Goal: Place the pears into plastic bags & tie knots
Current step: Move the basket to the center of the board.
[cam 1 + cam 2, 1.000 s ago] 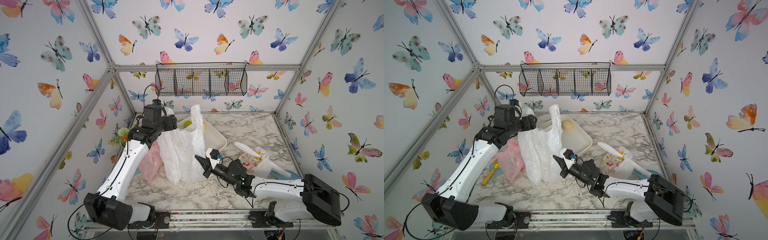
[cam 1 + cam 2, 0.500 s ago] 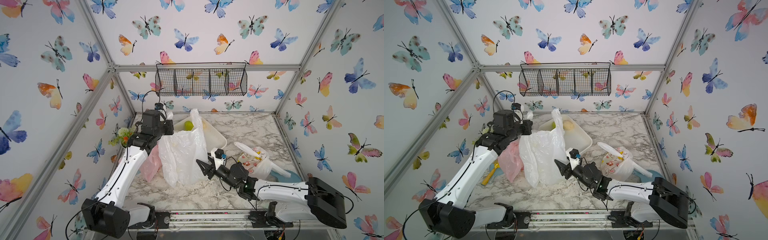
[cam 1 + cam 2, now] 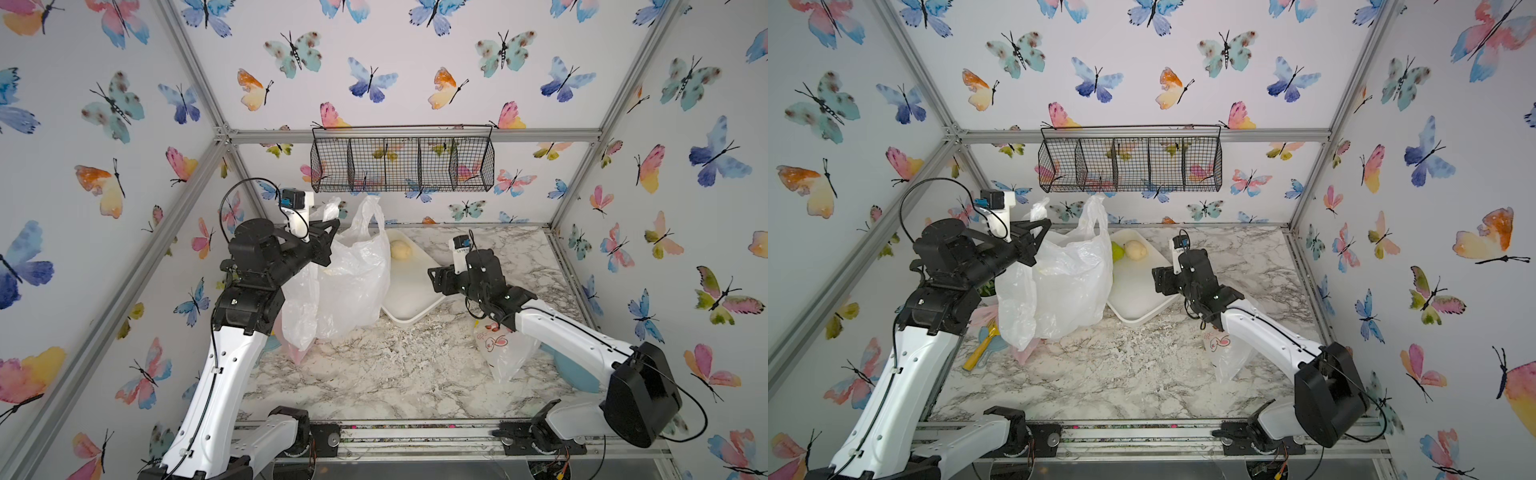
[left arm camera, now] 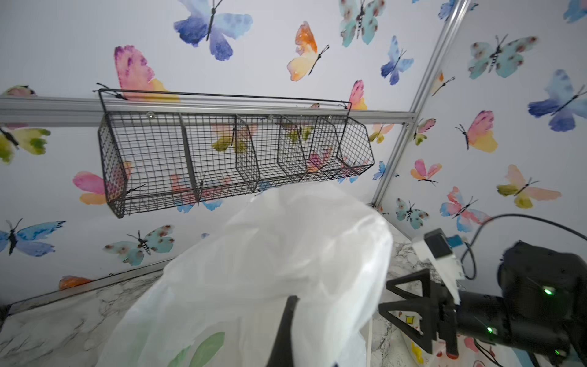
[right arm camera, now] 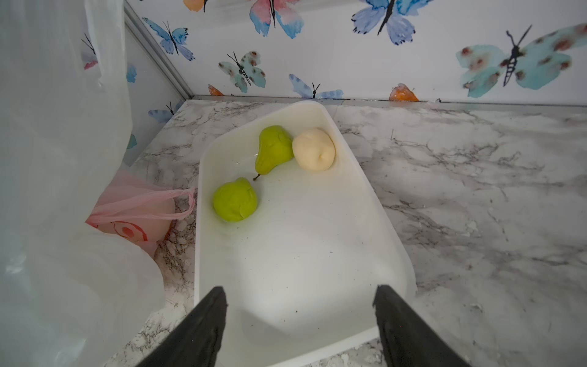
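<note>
My left gripper (image 3: 328,235) is shut on the top edge of a white translucent plastic bag (image 3: 353,282) (image 3: 1067,282) and holds it hanging upright at the left of the table. In the left wrist view the bag (image 4: 254,270) drapes over one dark finger (image 4: 286,327). My right gripper (image 5: 300,295) (image 3: 434,280) is open and empty above the near corner of the white tray (image 5: 301,254). Two green pears (image 5: 274,147) (image 5: 235,200) and a cream one (image 5: 313,149) lie at the tray's far end. No knots show.
A pink bag (image 5: 133,209) lies behind the hanging bag, beside the tray. A white bag with red doodles (image 3: 498,345) lies under my right arm. A black wire basket (image 3: 401,164) hangs on the back wall. A yellow and blue toy (image 3: 982,345) lies at the left edge.
My right gripper has opened and moved away from the white bag, rightwards to the tray's near corner. My left gripper has shut on the bag's top and holds it up.
</note>
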Robot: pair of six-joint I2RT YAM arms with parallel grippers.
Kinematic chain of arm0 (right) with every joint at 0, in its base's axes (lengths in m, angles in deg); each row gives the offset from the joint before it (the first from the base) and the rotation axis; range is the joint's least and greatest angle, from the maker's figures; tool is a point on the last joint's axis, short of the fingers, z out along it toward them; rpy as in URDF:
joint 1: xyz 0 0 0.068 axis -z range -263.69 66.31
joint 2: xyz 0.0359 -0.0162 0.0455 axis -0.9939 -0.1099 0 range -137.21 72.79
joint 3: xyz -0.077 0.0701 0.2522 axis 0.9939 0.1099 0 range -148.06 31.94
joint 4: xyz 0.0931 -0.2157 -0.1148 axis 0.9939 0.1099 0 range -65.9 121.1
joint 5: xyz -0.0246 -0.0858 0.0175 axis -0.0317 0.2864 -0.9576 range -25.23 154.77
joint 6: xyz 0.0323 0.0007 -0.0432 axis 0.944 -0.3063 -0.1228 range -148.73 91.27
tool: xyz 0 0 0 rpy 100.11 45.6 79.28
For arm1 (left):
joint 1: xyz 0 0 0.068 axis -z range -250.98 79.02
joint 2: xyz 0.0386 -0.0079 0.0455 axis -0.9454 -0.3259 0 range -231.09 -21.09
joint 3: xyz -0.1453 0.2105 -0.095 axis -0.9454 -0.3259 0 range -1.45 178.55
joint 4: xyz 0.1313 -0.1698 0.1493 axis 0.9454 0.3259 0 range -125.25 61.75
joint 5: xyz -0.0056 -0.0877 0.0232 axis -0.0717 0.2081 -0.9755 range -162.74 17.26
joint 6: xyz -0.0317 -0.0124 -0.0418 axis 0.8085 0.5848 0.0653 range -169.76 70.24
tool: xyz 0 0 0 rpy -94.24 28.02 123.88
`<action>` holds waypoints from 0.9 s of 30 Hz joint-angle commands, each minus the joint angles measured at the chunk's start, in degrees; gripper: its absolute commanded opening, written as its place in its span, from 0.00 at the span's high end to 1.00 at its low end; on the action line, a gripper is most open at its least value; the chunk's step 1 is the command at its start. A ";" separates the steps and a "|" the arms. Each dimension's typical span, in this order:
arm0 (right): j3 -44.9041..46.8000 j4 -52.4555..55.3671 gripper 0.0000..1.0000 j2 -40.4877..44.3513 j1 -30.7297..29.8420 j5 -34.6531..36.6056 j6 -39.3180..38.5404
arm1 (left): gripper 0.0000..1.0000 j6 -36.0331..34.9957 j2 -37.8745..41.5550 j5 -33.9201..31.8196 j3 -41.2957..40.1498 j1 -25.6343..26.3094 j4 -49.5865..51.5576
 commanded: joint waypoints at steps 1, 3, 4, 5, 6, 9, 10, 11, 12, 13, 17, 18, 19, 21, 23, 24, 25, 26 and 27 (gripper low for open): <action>-5.65 8.77 0.18 0.36 0.09 -8.19 -7.08 | 1.00 -3.26 -1.65 12.78 2.94 0.16 -0.69; -9.26 10.69 0.16 -0.08 1.79 -9.91 -7.67 | 1.00 -4.93 -2.45 15.88 3.72 0.16 0.37; -11.37 12.42 0.15 -1.33 3.53 -9.85 -7.29 | 1.00 -5.76 -2.59 15.13 4.10 0.17 0.88; -13.73 15.28 0.15 -3.57 5.76 -9.66 -6.35 | 1.00 -6.31 -2.55 13.02 4.22 0.08 1.05; -15.94 17.94 0.15 -5.87 7.67 -8.58 -5.46 | 1.00 -7.01 -2.55 10.37 4.51 0.04 1.39; -22.66 25.00 0.15 -14.71 10.17 -4.35 -5.96 | 1.00 -8.34 -2.86 -1.52 6.52 -0.02 3.85; -25.05 26.64 0.14 -17.96 10.14 -1.79 -6.19 | 1.00 -8.31 -2.45 -4.34 6.96 0.01 4.10; -27.32 28.03 0.14 -21.23 10.17 -0.48 -6.56 | 1.00 -8.14 -1.72 -5.81 7.07 -0.02 3.74; -29.51 29.06 0.13 -23.77 10.12 0.54 -6.68 | 1.00 -8.29 -0.68 -6.06 6.93 -0.02 2.90; -32.20 30.06 0.13 -26.65 10.17 0.99 -6.69 | 1.00 -8.47 0.65 -6.21 5.94 -0.01 0.92; -38.25 27.84 0.15 -34.57 10.07 -1.87 -6.71 | 1.00 -8.98 5.32 -6.14 1.08 0.07 -6.28; -40.19 28.12 0.16 -36.84 10.08 -3.16 -6.93 | 1.00 -8.98 5.30 -5.85 1.06 0.07 -6.17; -42.41 28.84 0.18 -39.37 10.08 -3.43 -6.99 | 1.00 -8.95 5.11 -5.38 1.27 0.07 -5.65; -46.72 31.18 0.20 -43.77 10.08 -4.58 -7.40 | 1.00 -8.29 4.72 -4.19 1.13 0.07 -5.35; -49.27 32.00 0.22 -47.02 10.06 -4.33 -7.11 | 1.00 -7.42 4.82 -3.83 -0.12 0.07 -6.47; -49.69 31.50 0.22 -48.06 10.08 -3.86 -6.59 | 1.00 -6.89 4.89 -3.50 -0.69 0.07 -7.11; -49.68 30.88 0.23 -48.93 10.08 -2.75 -5.69 | 1.00 -6.63 4.84 -3.20 -1.16 0.07 -7.43; -49.79 30.56 0.23 -49.51 10.08 -1.79 -4.86 | 1.00 -6.43 4.74 -2.98 -1.50 0.07 -7.71; -49.72 30.37 0.24 -50.02 10.16 -0.20 -4.26 | 1.00 -6.16 4.66 -2.69 -1.87 0.07 -8.14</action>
